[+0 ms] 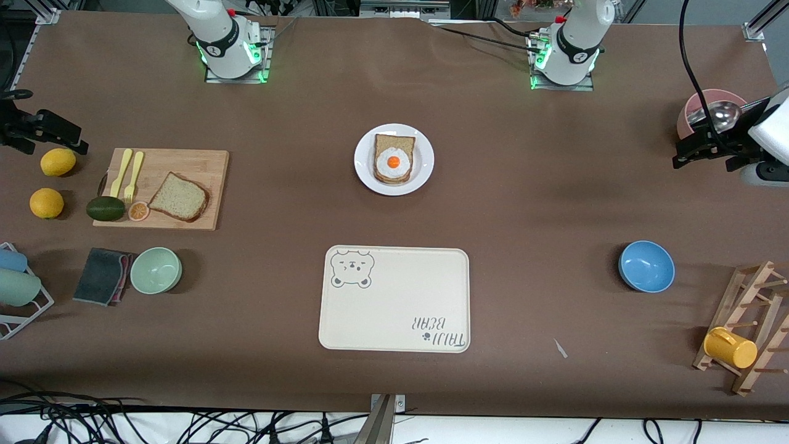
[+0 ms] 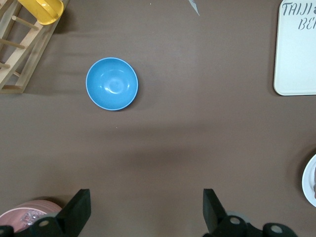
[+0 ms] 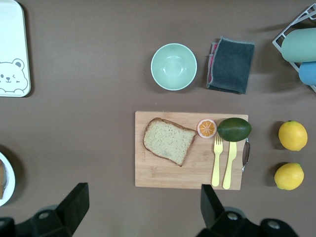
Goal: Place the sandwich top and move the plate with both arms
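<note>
While high over the table's ends, both tools spread wide, empty.

Under right tool: sandwich top flat on cutting board. Under left tool: bare table, blue bowl off to one side. Between both, well apart: plate bearing egg-topped bread.

Plate: upper centre of the front view; egg-topped bread on it.
Tray: lower centre, nearer the camera than the plate, well apart from it.
Cutting board: mid-height, toward the right arm's end; on it sandwich top, cutlery, fruit slice.
Small bowl and cloth: side by side, nearer the camera than the board.
Second bowl: toward the left arm's end, level with the tray's upper edge.
</note>
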### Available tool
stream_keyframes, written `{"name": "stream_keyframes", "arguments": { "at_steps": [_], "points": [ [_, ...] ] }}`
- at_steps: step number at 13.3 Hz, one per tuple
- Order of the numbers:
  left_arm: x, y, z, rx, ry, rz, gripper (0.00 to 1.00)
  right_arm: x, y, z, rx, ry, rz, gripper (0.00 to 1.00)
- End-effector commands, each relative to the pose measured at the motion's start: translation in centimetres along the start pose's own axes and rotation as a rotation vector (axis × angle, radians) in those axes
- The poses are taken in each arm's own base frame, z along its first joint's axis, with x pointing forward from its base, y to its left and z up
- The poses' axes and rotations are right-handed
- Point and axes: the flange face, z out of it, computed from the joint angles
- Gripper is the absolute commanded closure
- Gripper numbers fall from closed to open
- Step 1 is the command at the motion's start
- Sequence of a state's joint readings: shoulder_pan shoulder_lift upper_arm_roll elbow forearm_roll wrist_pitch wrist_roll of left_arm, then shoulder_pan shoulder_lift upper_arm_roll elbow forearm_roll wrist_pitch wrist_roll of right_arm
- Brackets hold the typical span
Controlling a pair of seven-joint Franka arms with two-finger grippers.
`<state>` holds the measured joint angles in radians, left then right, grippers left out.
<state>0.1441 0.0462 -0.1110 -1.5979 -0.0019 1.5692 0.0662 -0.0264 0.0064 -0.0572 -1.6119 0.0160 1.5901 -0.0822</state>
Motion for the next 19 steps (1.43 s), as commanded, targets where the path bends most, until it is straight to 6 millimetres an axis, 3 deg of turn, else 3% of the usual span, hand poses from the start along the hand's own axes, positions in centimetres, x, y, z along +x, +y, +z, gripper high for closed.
{"name": "stream_keyframes", "arguments": {
  "at_steps": [1,6,9,15,19],
  "points": [
    [-0.1,0.1,-0.4,0.008,-0.004,-0.002,0.00,-0.6,0.1,-0.4,-0.010,-0.008,-0.009,0.00],
    [-0.1,0.1,-0.4,0.008,-0.004,-0.002,0.00,-0.8,-0.7,1.4,-0.027,-0.085,-0.013,0.00],
    [-0.1,0.0,-0.4,0.008,-0.004,-0.004,0.00,0.5,-2.1,5.7,-0.041,-0.163,-0.021,0.00],
    [-0.1,0.0,-0.4,0.008,-0.004,-0.004,0.00,4.0,-9.8,15.4,-0.201,-0.182,0.040,0.00],
    [-0.1,0.1,-0.4,0.008,-0.004,-0.002,0.00,2.1,-19.5,24.7,-0.448,-0.094,0.165,0.01]
  ]
}}
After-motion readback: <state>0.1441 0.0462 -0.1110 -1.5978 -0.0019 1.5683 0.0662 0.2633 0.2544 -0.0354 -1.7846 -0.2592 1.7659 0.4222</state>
